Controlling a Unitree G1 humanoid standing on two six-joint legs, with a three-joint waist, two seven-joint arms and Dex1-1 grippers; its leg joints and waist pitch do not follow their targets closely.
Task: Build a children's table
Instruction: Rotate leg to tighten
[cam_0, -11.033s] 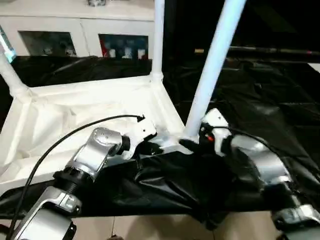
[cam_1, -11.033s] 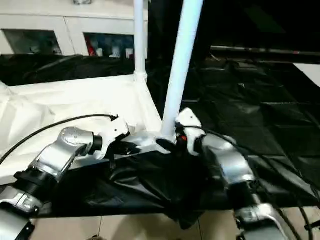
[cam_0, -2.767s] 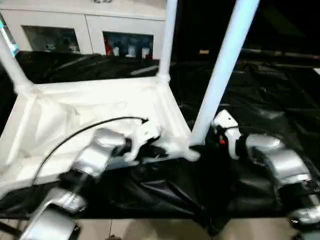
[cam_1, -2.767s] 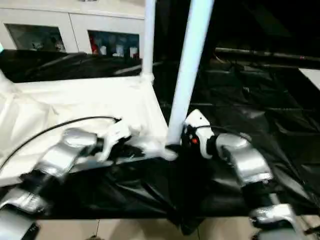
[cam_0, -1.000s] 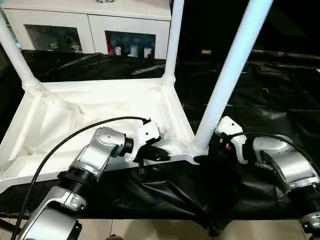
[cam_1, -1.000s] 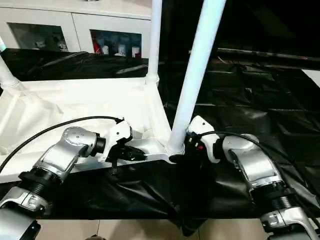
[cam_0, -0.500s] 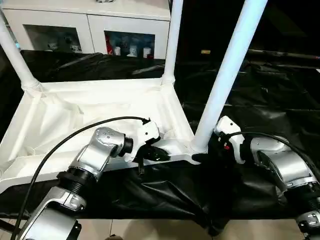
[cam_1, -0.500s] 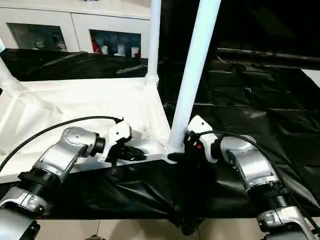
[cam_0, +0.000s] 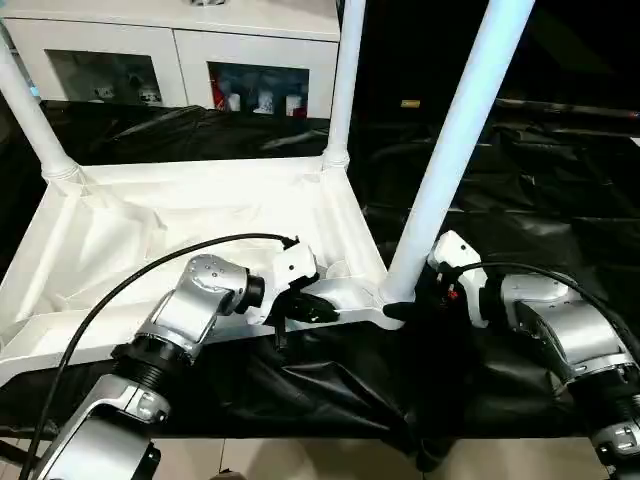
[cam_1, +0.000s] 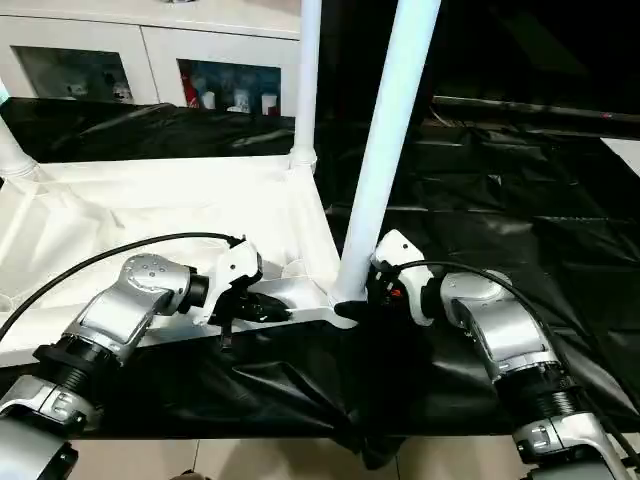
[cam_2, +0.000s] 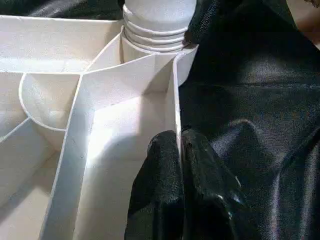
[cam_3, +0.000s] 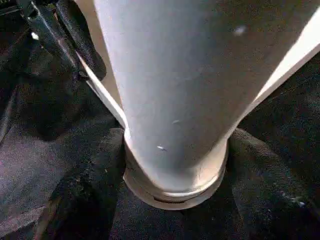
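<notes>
the upturned tabletop (cam_0: 180, 225) lies on the black sheeting (cam_0: 520, 200), legs up. at its near corner stands a leg (cam_0: 455, 150); the right gripper (cam_3: 175, 200) straddles its base, fingers spread. beside that corner, the left gripper (cam_2: 178, 150) pinches the tabletop's rim.

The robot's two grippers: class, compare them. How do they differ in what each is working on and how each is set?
The left gripper is pinched shut on the thin side wall of the tabletop; the right gripper sits with a finger on either side of the base of the nearest leg. The left grips a flat edge; the right flanks a round tube. Both have black fingers and work at the same near corner.
</notes>
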